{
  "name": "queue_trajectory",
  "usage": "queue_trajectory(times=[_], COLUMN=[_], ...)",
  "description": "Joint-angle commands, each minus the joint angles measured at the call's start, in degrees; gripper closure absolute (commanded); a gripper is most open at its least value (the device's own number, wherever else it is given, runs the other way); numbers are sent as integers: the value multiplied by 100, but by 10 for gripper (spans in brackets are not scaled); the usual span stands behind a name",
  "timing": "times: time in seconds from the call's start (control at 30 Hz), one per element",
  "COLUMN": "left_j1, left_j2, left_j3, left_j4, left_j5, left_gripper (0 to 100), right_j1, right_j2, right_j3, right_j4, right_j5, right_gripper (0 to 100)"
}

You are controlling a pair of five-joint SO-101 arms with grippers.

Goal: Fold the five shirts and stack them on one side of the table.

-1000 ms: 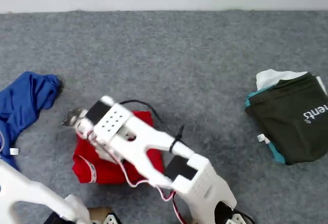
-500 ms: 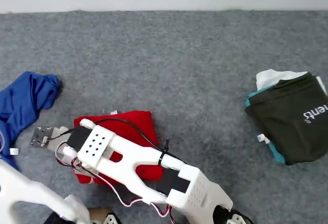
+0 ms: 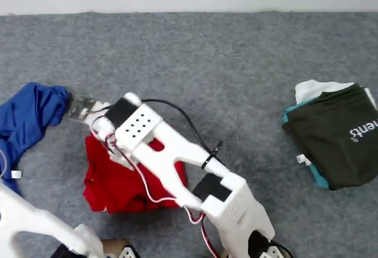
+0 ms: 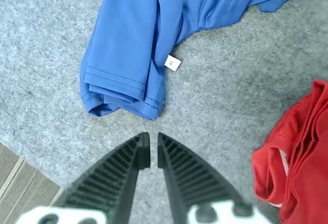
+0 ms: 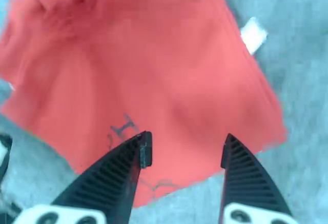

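We judge the red shirt (image 3: 118, 184) is mid-fold.
Our right hand (image 5: 187, 139) hovers open over it; our left hand (image 4: 154, 138) is closed and empty beside the blue shirt (image 4: 133, 44). Next we should pinch a red edge.

Colours across my grey, flecked table (image 3: 224, 63).
The red shirt (image 3: 118, 184) carries dark lettering and the blue shirt (image 3: 26, 119) is plain; the dark green shirt (image 3: 331, 134) carries white print; the teal shirt (image 3: 319, 176) and white shirt (image 3: 319, 88) are plain; my right arm (image 3: 177, 163) is white, its fingers (image 5: 120, 175) black and ribbed.
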Motion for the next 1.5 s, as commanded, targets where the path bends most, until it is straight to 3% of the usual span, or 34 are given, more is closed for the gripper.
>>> queue_trajectory(times=[0.0, 0.23, 0.5, 0.8, 1.0, 1.13, 1.3, 1.47], left_j1=[0, 0, 0, 0, 0, 0, 0, 0], left_j2=[-35, -35, -35, -35, -35, -35, -35, -35], left_j3=[-13, -13, -13, -13, -13, -13, -13, -13], left_j4=[70, 70, 70, 70, 70, 70, 70, 70], left_j5=[53, 53, 53, 53, 53, 53, 53, 53], left_gripper=[964, 964, 964, 964, 964, 964, 964, 964], right_j1=[-259, -1244, -1244, -119, 822, 1270, 1525, 1349], right_j2=[-119, 505, 866, 338, 330, 330, 330, 734], right_j3=[176, 273, 105, -1301, -905, -554, -536, -536], right_j4=[251, -66, -857, 549, 549, 549, 549, 541], right_j5=[88, 53, -264, 88, 62, -510, -571, -571], right_gripper=[772, 772, 772, 772, 770, 768, 702, 701])
